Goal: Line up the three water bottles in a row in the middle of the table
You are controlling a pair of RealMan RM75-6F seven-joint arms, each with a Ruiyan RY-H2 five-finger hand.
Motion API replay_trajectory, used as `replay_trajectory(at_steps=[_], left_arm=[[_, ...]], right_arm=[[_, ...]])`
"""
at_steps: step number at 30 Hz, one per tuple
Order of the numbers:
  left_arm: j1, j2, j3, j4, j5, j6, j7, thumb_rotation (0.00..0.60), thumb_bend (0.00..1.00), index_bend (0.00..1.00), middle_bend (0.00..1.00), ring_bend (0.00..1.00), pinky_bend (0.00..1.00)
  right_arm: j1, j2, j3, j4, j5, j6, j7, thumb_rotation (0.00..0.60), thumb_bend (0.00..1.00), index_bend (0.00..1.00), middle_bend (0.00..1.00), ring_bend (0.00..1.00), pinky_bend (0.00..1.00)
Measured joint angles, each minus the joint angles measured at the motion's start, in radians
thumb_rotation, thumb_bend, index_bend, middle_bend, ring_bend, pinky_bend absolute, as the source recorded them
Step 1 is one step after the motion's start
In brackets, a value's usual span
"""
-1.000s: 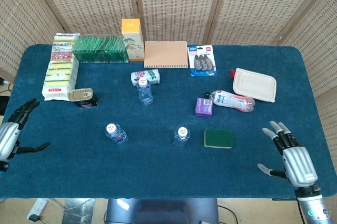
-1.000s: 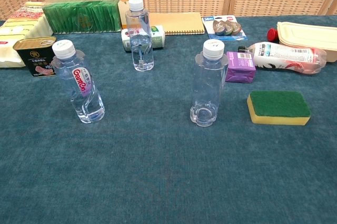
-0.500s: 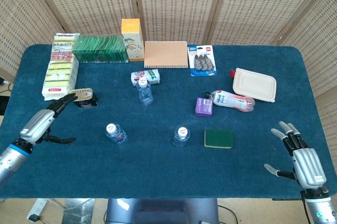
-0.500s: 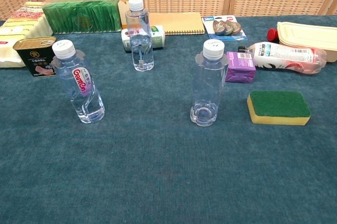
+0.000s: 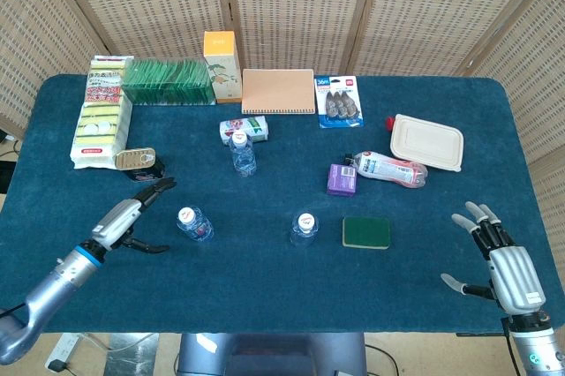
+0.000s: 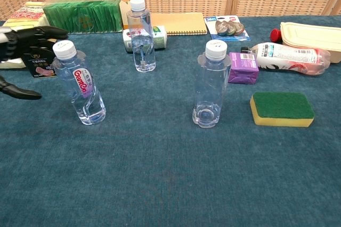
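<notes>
Three clear water bottles with white caps stand upright on the blue table. One with a pink label (image 5: 192,223) (image 6: 81,84) is at the front left, one (image 5: 304,228) (image 6: 211,86) at the front middle, one (image 5: 242,154) (image 6: 141,37) further back. My left hand (image 5: 132,214) (image 6: 24,51) is open, fingers spread, just left of the pink-label bottle and not touching it. My right hand (image 5: 503,263) lies open near the front right edge, far from any bottle.
A green and yellow sponge (image 5: 366,232) lies right of the middle bottle, with a purple box (image 5: 341,179) and a lying bottle (image 5: 391,169) behind it. A tin can (image 5: 139,162) stands behind my left hand. Sponge packs (image 5: 100,120), green packets, a notebook (image 5: 278,91) and a lidded container (image 5: 427,141) line the back.
My left hand has swept in from the table's left edge to right beside the pink-label bottle. The right hand has barely moved. The bottles have not moved.
</notes>
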Motion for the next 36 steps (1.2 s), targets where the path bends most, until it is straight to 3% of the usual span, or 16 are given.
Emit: replay_trajectory(at_steps=[7,11,16,21,36], left_arm=[[-0.025,-0.073,-0.003,0.04,-0.041,-0.01,0.01,0.6,0.19,0.0,0.01,0.01,0.23],[-0.037,-0.107,-0.008,0.044,-0.075,-0.037,0.05,0.6,0.28,0.01,0.1,0.09,0.33],[-0.045,-0.148,-0.022,0.05,-0.113,-0.047,0.087,0.6,0.38,0.2,0.26,0.22,0.43],[-0.048,-0.196,-0.042,0.066,-0.14,-0.032,0.107,0.6,0.41,0.31,0.35,0.29,0.47],[-0.028,-0.218,-0.033,0.061,-0.1,0.098,0.112,0.6,0.4,0.33,0.37,0.29,0.47]], right_arm=[[-0.005,0.005,0.006,0.0,0.001,-0.004,0.016,0.525,0.02,0.17,0.06,0.01,0.25],[-0.007,0.007,0.011,0.0,0.0,-0.004,0.026,0.523,0.02,0.17,0.06,0.01,0.25],[-0.011,0.012,0.016,-0.001,-0.002,-0.001,0.037,0.524,0.02,0.17,0.06,0.01,0.25],[-0.015,0.019,0.021,0.0,0.002,-0.003,0.05,0.524,0.02,0.17,0.06,0.01,0.25],[-0.021,0.02,0.03,-0.003,-0.002,-0.008,0.051,0.522,0.02,0.17,0.06,0.01,0.25]])
